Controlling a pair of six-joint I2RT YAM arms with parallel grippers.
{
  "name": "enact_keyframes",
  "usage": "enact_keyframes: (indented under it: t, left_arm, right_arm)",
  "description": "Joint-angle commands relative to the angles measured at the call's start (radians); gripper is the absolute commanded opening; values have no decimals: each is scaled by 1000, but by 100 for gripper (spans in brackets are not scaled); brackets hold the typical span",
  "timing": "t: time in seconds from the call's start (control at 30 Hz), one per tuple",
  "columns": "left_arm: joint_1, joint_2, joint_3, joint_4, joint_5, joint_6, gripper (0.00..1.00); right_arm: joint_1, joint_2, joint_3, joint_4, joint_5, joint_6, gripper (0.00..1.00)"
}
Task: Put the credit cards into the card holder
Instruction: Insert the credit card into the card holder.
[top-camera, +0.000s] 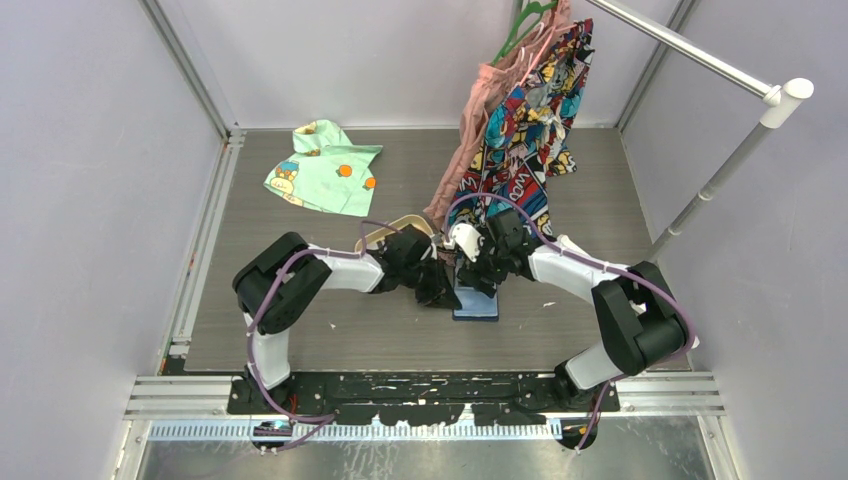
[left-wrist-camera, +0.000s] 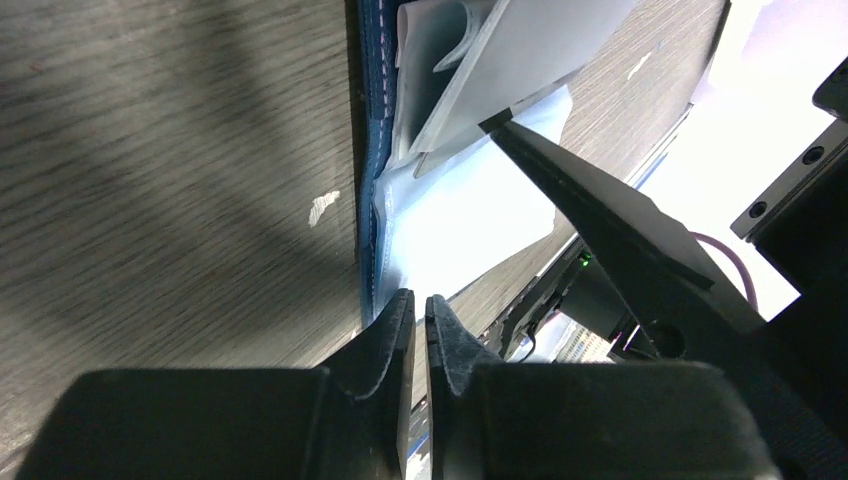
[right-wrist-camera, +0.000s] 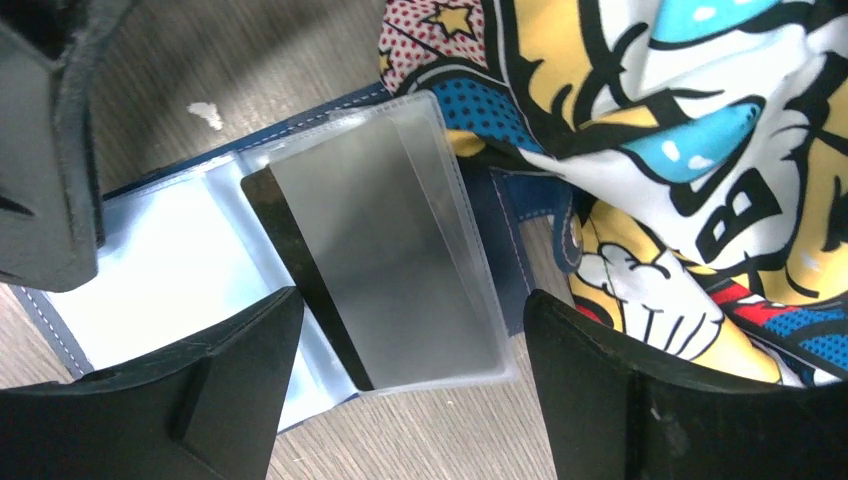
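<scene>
The navy card holder (top-camera: 476, 305) lies open on the table between both arms, its pale blue-grey pockets (right-wrist-camera: 150, 260) facing up. A grey credit card (right-wrist-camera: 390, 250) with a black stripe sits in a clear sleeve of the holder, stripe edge showing at the sleeve's left side. My right gripper (right-wrist-camera: 412, 298) is open just above it, one finger on each side of the sleeve. My left gripper (left-wrist-camera: 421, 305) hovers at the holder's stitched blue edge (left-wrist-camera: 372, 150), jaws together with only a thin slit and nothing seen between them. The same card (left-wrist-camera: 540, 50) shows at the top of the left wrist view.
A comic-print garment (top-camera: 525, 130) hangs from a rail (top-camera: 700, 50), and its hem (right-wrist-camera: 650, 150) drapes over the holder's far side. A tan oval tray (top-camera: 385, 232) sits behind the left arm. A green printed cloth (top-camera: 325, 168) lies at the back left.
</scene>
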Motion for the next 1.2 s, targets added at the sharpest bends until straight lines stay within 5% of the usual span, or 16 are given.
enact_keyframes:
  t: [0.0, 0.2, 0.4, 0.73, 0.97, 1.0, 1.17]
  left_arm:
    - [7, 6, 34, -77, 24, 22, 10]
    - [6, 20, 50, -120, 26, 43, 10]
    - [7, 22, 62, -141, 18, 58, 11]
    - [-4, -176, 52, -143, -127, 141, 34]
    - [-5, -432, -52, -185, -285, 299, 36]
    - [-4, -470, -88, -162, -305, 319, 36]
    - [1, -684, -288, -2, -446, 375, 36]
  right_arm:
    - [-7, 0, 9, 67, 80, 48, 84]
    - [-37, -5, 21, 55, 70, 84, 82]
    - [-38, 19, 61, 21, 51, 145, 61]
    - [-166, 18, 162, -193, -155, 267, 66]
    - [-212, -91, 142, -425, -270, 16, 67]
    - [-213, -107, 119, -431, -261, -43, 65]
    - [-207, -87, 60, -433, -225, -205, 23]
